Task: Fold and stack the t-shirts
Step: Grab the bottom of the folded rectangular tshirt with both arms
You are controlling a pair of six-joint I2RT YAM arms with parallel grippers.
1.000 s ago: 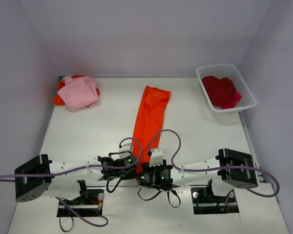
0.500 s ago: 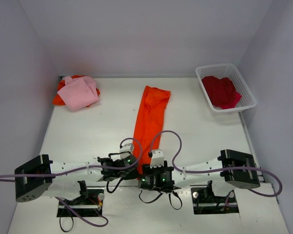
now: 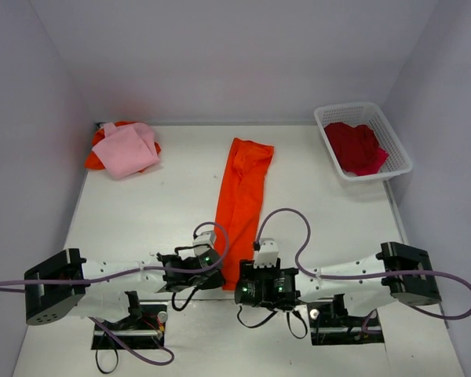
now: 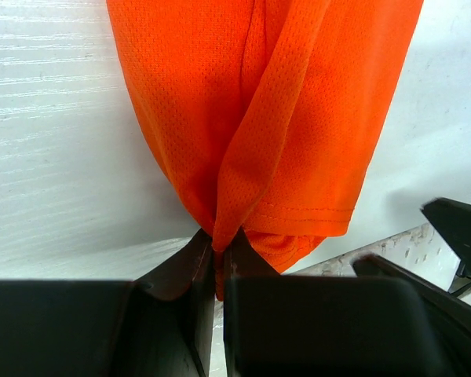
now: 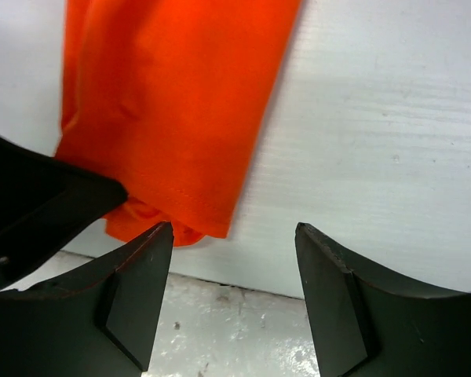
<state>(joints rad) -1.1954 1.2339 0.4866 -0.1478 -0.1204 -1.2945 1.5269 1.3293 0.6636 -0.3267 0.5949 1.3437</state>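
A bright orange t-shirt (image 3: 242, 196), folded into a long narrow strip, lies in the middle of the table and runs from the back toward me. My left gripper (image 4: 218, 251) is shut on a pinch of its near hem (image 4: 298, 220), seen at the strip's near left corner (image 3: 218, 271) from above. My right gripper (image 5: 234, 236) stands open over bare table just right of the strip's near corner (image 5: 196, 212), holding nothing. A pale pink t-shirt (image 3: 125, 149) lies folded at the far left. A crimson t-shirt (image 3: 357, 148) lies crumpled in the basket.
The white lattice basket (image 3: 400, 169) stands at the far right against the wall. More orange cloth (image 3: 93, 162) shows under the pink shirt. The table's near edge (image 5: 243, 314) lies right below my right fingers. Walls close the table on three sides.
My right arm has slid to the right, off the strip's near end, with its jaws still open. The left gripper has stayed shut on the hem.
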